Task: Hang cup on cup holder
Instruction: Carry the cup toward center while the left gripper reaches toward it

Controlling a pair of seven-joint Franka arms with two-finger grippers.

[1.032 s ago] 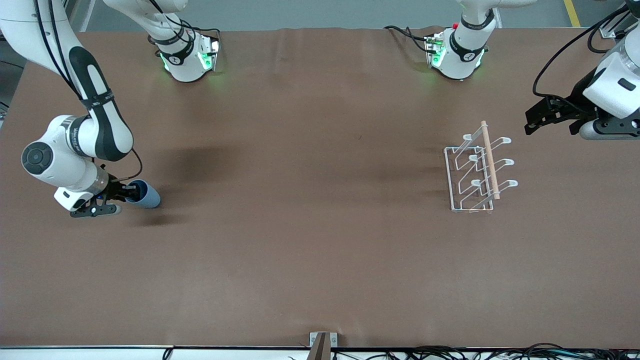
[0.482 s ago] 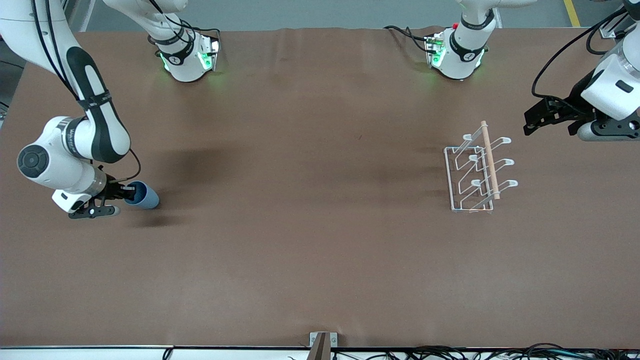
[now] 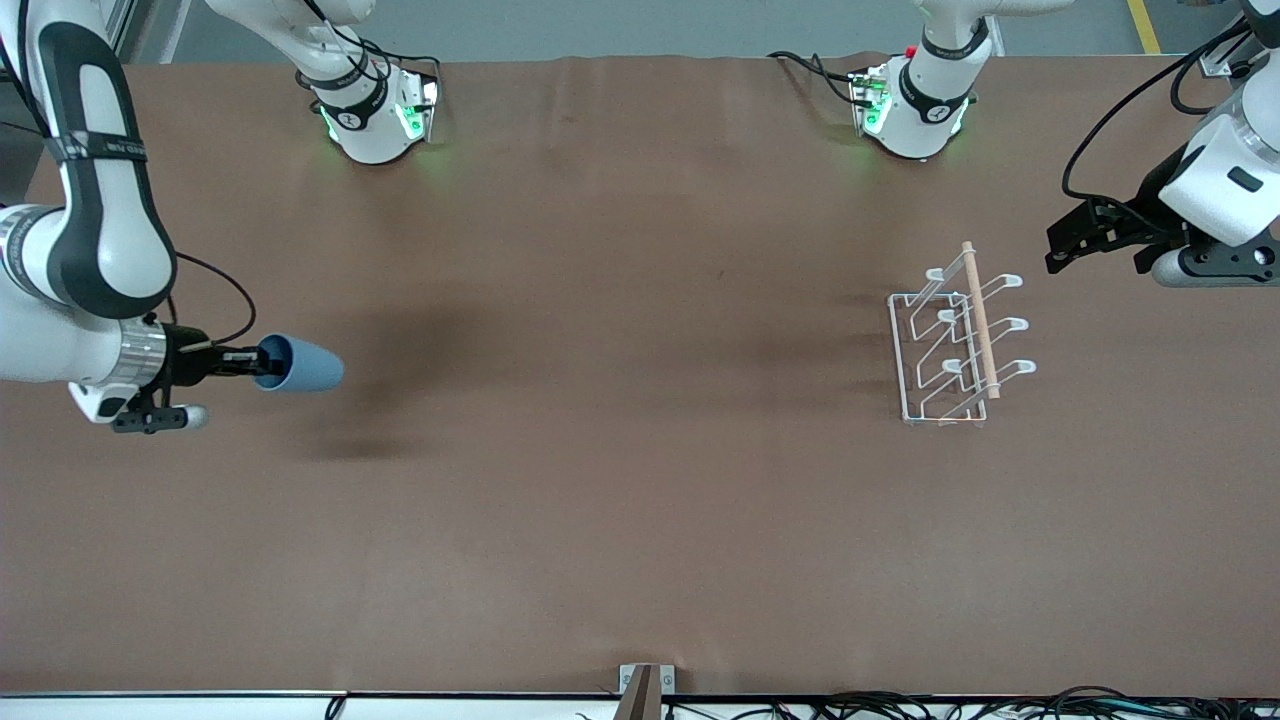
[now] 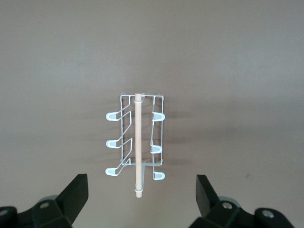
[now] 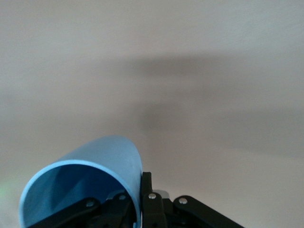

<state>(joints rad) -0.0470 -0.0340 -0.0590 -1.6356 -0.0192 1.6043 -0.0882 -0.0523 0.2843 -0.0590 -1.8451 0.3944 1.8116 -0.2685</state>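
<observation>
The blue-grey cup hangs mouth up and a little tilted in the air over the right arm's end of the table, its shadow on the cloth below. My right gripper is shut on the cup's rim, with one finger inside the mouth and one outside. The right wrist view shows the cup with its wall pinched in the right gripper. The white wire cup holder with its wooden rod stands toward the left arm's end. My left gripper hovers open beside it, holding nothing. In the left wrist view the cup holder lies ahead of the left gripper.
The brown table cover spreads wide between cup and cup holder. Both arm bases stand along the edge farthest from the front camera. A small metal bracket and cables sit at the nearest edge.
The right gripper closed on the cup's rim, lifted it off the table and tilted it a little. The left gripper has barely moved.
</observation>
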